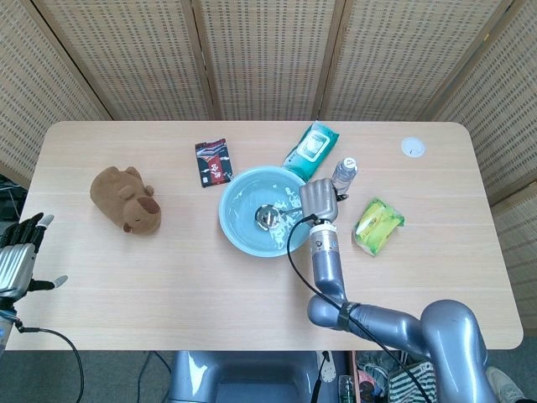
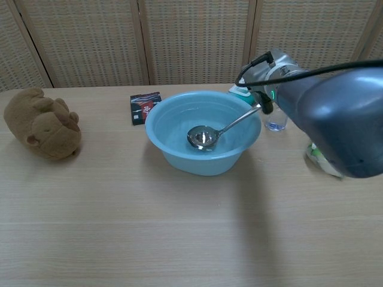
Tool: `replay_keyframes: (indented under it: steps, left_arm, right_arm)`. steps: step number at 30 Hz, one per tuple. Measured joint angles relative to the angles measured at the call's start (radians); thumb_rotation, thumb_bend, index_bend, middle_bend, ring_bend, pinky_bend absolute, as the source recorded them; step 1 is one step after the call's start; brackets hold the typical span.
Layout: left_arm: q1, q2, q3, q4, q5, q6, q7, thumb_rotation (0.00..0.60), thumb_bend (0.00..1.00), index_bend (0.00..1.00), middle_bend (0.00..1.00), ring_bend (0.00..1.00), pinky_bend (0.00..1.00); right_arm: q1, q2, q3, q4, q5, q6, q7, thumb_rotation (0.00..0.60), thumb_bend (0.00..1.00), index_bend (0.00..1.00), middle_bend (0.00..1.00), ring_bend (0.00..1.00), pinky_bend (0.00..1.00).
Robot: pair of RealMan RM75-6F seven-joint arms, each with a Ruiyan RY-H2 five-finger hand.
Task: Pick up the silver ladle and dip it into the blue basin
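Observation:
The blue basin stands mid-table. The silver ladle lies with its bowl down in the basin's bottom, its handle slanting up over the right rim. My right hand grips the handle's end just beyond that rim. My left hand hangs off the table's left edge with fingers apart, holding nothing; the chest view does not show it.
A brown plush toy lies at the left. A dark snack packet and a green wipes pack sit behind the basin. A small clear bottle and a green-yellow packet are right of my right hand. A white disc lies far right.

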Motion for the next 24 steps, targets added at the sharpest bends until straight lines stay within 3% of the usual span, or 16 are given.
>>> replay_keyframes:
  steps: [7,14,24]
  left_arm:
    - [0.001,0.003,-0.001,-0.001,0.000,0.001,-0.007,0.600,0.00,0.00,0.00,0.00,0.00]
    - [-0.004,0.005,0.000,0.004,-0.002,-0.011,-0.015,0.600,0.00,0.00,0.00,0.00,0.00]
    - [-0.010,0.006,0.002,0.013,-0.002,-0.027,-0.025,0.600,0.00,0.00,0.00,0.00,0.00]
  right_arm:
    - [0.021,0.102,0.130,-0.169,0.223,0.045,-0.074,0.600,0.86,0.69,0.91,0.88,1.00]
    - [0.050,0.182,0.166,-0.254,0.327,0.084,-0.083,0.600,0.86,0.69,0.91,0.88,1.00]
    - [0.092,0.232,0.180,-0.296,0.445,0.142,-0.129,0.600,0.86,0.69,0.91,0.88,1.00]
